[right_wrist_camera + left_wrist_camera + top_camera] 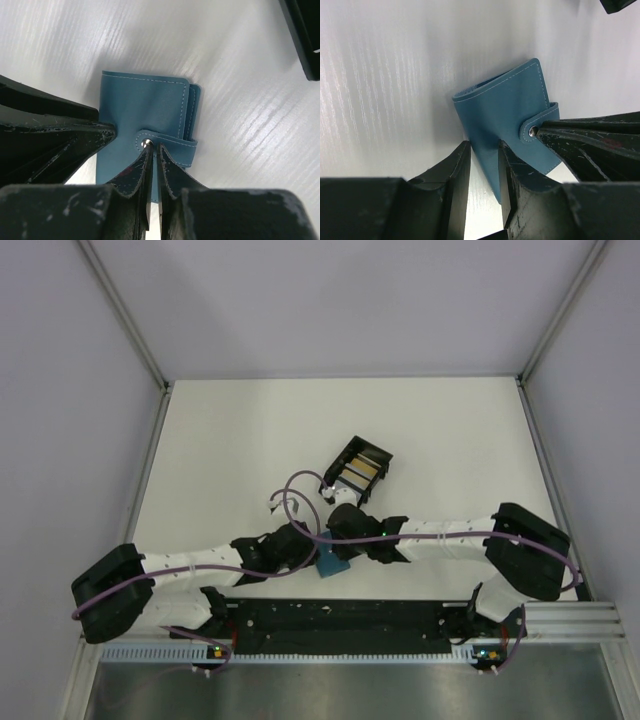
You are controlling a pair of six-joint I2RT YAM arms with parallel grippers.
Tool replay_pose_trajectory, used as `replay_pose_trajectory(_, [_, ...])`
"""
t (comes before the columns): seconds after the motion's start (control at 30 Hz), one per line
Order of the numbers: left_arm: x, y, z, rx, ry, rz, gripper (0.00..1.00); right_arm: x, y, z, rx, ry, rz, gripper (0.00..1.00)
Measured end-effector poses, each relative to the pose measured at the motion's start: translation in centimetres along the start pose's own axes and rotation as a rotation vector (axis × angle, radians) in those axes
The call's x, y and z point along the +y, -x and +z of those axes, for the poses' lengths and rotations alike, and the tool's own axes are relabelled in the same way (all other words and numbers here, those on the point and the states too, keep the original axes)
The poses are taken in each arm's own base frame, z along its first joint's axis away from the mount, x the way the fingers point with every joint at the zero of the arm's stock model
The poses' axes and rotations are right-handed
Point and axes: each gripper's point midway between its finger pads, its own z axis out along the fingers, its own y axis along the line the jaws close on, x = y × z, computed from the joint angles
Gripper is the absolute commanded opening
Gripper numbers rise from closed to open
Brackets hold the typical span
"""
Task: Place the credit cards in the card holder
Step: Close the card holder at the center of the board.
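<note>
The teal-blue card holder (332, 566) lies closed on the white table between the two arms, its strap snapped shut. In the left wrist view the card holder (505, 110) has its near edge running into the narrow gap of my left gripper (484, 150), whose right finger rests on the cover. My right gripper (153, 147) is shut, its tips against the strap by the metal snap on the card holder (140, 107). The credit cards (362, 472), orange-yellow and silver-grey, stand in the black tray (341, 454) behind the grippers.
The black tray's corner shows at the top right of the left wrist view (620, 5) and of the right wrist view (305, 40). The black base rail (340, 620) runs along the near edge. Purple cables loop over both arms.
</note>
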Motion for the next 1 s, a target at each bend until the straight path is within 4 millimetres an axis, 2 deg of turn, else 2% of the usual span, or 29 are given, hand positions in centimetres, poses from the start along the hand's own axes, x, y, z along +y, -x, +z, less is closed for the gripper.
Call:
replay_pose_trajectory(0.43, [0.3,0.0,0.2,0.002,0.011,-0.001,0.33,0.5,0.0,0.7,0.005,0.015,0.044,0.08])
replay_pose_trajectory(0.8, [0.3,0.0,0.2,0.003,0.007,0.021,0.33,1.1,0.1,0.6,-0.005,0.057,0.069,0.27])
replay_pose_trajectory(1.0, [0.1,0.1,0.2,0.001,0.001,0.025,0.4,0.9,0.4,0.2,0.0,0.066,0.078,0.34])
